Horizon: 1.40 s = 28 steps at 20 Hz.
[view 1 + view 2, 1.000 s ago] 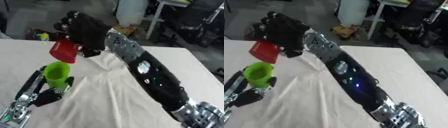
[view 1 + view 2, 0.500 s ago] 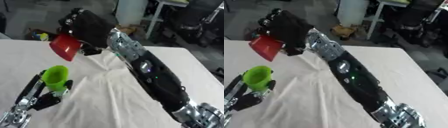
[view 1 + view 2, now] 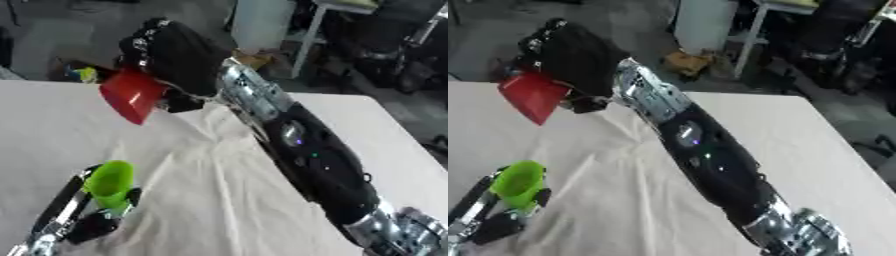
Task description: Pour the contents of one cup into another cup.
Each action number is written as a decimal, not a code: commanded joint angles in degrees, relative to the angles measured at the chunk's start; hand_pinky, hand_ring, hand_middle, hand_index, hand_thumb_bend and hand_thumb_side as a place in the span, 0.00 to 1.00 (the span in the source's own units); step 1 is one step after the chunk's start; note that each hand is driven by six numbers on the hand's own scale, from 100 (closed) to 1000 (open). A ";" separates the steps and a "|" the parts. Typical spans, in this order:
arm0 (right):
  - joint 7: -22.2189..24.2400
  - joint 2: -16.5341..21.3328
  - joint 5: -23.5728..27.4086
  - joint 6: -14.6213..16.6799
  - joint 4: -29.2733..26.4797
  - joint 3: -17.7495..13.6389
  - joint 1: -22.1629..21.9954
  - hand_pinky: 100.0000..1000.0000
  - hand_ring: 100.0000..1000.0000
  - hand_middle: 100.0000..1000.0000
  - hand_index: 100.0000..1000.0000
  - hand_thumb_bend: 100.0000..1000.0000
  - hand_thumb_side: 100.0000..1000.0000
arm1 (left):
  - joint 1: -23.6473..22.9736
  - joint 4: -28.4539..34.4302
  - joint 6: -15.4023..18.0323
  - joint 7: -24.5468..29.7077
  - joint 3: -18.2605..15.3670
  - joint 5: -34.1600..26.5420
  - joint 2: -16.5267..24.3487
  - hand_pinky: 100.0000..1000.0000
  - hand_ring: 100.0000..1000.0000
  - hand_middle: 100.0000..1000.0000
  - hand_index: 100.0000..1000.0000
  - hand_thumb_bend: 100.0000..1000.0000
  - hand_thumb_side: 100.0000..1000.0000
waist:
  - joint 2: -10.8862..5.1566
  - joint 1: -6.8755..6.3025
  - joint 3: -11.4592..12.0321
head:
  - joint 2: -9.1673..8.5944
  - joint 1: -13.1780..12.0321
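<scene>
We see a red cup (image 3: 131,97) at the upper left, held in our black right hand (image 3: 171,55); its arm runs black with silver joints toward the lower right. A bright green cup (image 3: 109,182) sits at the lower left in our black-and-silver left hand (image 3: 74,220). A plain off-white cloth (image 3: 219,200) covers the table.

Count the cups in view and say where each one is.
2. The red cup is held tilted in the right hand above the table; the green cup is gripped by the left hand, lower left.

Rumpled white cloth (image 3: 219,200) covers the table; beyond, perhaps a chair (image 3: 846,30).
</scene>
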<state>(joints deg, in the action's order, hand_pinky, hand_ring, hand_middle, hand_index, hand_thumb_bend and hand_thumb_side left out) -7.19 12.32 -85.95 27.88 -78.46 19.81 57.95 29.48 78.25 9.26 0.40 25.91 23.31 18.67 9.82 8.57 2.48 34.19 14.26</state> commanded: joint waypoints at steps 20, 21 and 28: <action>-0.22 1.94 8.94 -3.69 3.35 -6.06 -0.91 0.38 0.10 0.13 0.51 0.00 0.00 | -4.48 9.40 -0.27 -0.83 -4.67 1.98 2.04 0.63 0.93 0.83 0.85 1.00 0.70 | -1.79 -0.96 -0.22 | 0.11 0.28; -0.63 2.10 9.80 -4.55 4.36 -7.45 -1.51 0.38 0.09 0.13 0.50 0.00 0.00 | -4.79 10.24 -0.58 -0.82 -4.90 1.12 2.10 0.63 0.93 0.83 0.85 1.00 0.70 | -1.78 -1.13 -0.21 | 0.06 0.27; -1.23 2.13 16.37 -8.64 9.92 -15.42 -7.63 0.34 0.05 0.08 0.43 0.00 0.00 | -6.97 14.44 -2.27 -0.53 -6.50 -5.45 2.35 0.62 0.93 0.83 0.85 1.00 0.73 | -1.50 -2.76 0.37 | -0.13 0.10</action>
<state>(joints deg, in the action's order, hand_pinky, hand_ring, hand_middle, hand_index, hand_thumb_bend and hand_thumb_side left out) -8.13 13.30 -71.11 20.05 -68.99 6.26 49.51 22.02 90.96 7.37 -0.04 20.33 19.14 20.17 9.13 6.04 2.90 34.19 14.43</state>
